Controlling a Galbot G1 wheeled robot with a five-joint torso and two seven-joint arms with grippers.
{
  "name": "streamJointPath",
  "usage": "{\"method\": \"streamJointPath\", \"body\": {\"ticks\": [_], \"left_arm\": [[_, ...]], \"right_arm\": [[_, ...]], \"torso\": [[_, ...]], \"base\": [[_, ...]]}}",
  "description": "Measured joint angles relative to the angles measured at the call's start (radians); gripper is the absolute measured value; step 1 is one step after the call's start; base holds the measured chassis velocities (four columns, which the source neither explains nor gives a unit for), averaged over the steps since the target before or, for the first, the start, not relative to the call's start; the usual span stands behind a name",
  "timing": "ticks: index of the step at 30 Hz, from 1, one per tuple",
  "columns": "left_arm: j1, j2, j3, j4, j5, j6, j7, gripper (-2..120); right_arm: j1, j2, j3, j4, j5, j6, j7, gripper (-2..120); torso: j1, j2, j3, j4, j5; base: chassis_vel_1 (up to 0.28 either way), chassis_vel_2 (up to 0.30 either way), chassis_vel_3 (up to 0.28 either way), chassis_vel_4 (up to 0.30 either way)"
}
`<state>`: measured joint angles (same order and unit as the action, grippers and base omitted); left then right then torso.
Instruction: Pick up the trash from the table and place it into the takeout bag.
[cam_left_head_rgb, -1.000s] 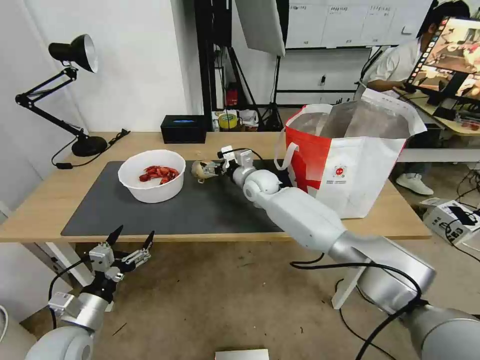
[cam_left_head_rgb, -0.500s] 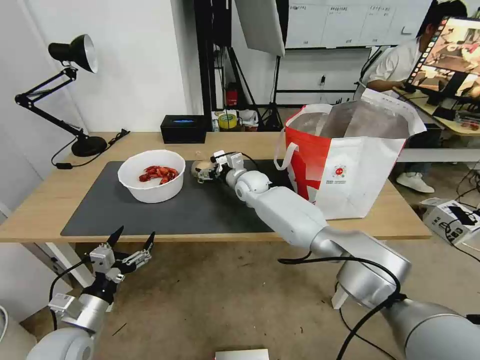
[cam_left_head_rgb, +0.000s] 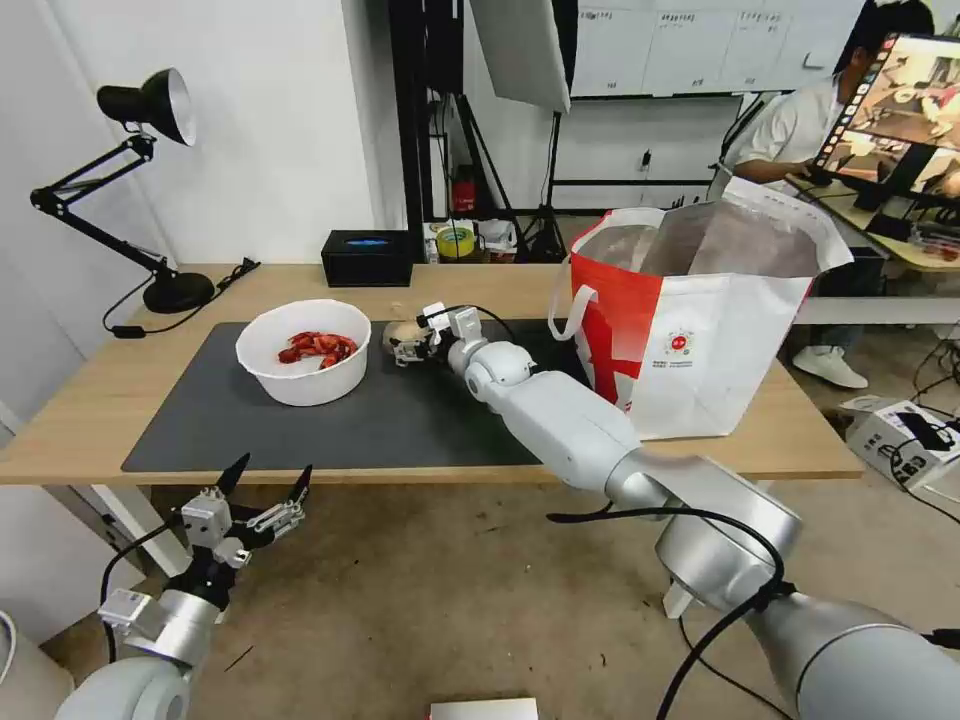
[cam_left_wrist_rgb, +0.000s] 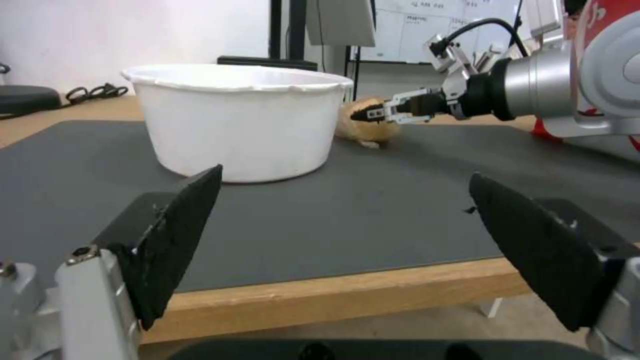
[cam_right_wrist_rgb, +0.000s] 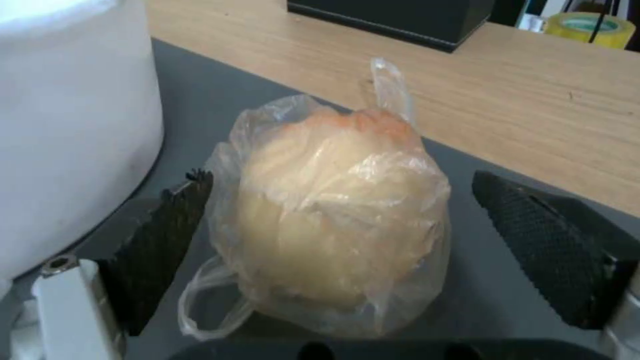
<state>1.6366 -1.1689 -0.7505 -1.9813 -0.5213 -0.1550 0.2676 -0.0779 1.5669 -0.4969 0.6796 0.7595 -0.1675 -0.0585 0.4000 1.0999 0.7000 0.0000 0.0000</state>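
A beige bun in clear wrap (cam_left_head_rgb: 398, 334) (cam_right_wrist_rgb: 340, 210) lies on the dark mat (cam_left_head_rgb: 400, 420) of the table (cam_left_head_rgb: 90, 400), just right of the white bowl of red shells (cam_left_head_rgb: 303, 350) (cam_left_wrist_rgb: 240, 120). My right gripper (cam_left_head_rgb: 406, 346) (cam_right_wrist_rgb: 340, 175) (cam_left_wrist_rgb: 377, 111) is open, low over the mat, with one finger on each side of the bun. The white-and-red takeout bag (cam_left_head_rgb: 700, 320) stands open at the table's right end. My left gripper (cam_left_head_rgb: 270, 467) (cam_left_wrist_rgb: 345, 175) hangs open and empty in front of the table's front edge.
A black box (cam_left_head_rgb: 367, 257) (cam_right_wrist_rgb: 400, 15) sits at the back edge of the table, behind the bowl. A black desk lamp (cam_left_head_rgb: 150, 110) stands at the back left. A yellow tape roll (cam_left_head_rgb: 455, 241) lies beyond the table. The bowl's wall (cam_right_wrist_rgb: 67, 125) is close beside one right finger.
My right gripper has come down toward the mat, bringing its open fingers around the bun. The bun, the bowl and the left arm have stayed put.
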Motion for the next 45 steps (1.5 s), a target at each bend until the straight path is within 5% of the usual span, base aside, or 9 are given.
{"method": "streamJointPath", "body": {"ticks": [7, 30, 42, 45], "left_arm": [[-0.003, -0.003, 0.007, 0.004, 0.000, -0.002, 0.001, 100], [-0.004, -0.001, 0.010, 0.004, -0.001, -0.006, 0.002, 100], [0.004, -0.001, 0.017, -0.013, 0.001, -0.006, 0.001, 100], [0.007, -0.001, 0.018, -0.014, 0.002, -0.006, 0.001, 100]], "right_arm": [[0.001, 0.005, -0.003, -0.027, -0.001, 0.007, -0.023, 93], [-0.003, -0.031, -0.008, 0.020, 0.015, 0.015, -0.026, 11], [-0.126, -0.352, 0.029, 0.525, 0.104, 0.002, 0.080, 3], [-0.215, -0.477, 0.063, 0.743, 0.156, -0.003, 0.086, 3]], "torso": [[0.000, 0.000, 0.000, 0.0000, 0.0000], [0.000, 0.000, 0.000, 0.0002, 0.0001], [0.000, 0.000, 0.000, -0.0002, 0.0004], [0.000, 0.000, 0.000, 0.0001, 0.0005]], "base": [[0.000, 0.000, 0.000, 0.000], [0.000, 0.000, 0.000, 0.000], [0.000, 0.000, 0.000, 0.000], [0.000, 0.000, 0.000, 0.000]]}}
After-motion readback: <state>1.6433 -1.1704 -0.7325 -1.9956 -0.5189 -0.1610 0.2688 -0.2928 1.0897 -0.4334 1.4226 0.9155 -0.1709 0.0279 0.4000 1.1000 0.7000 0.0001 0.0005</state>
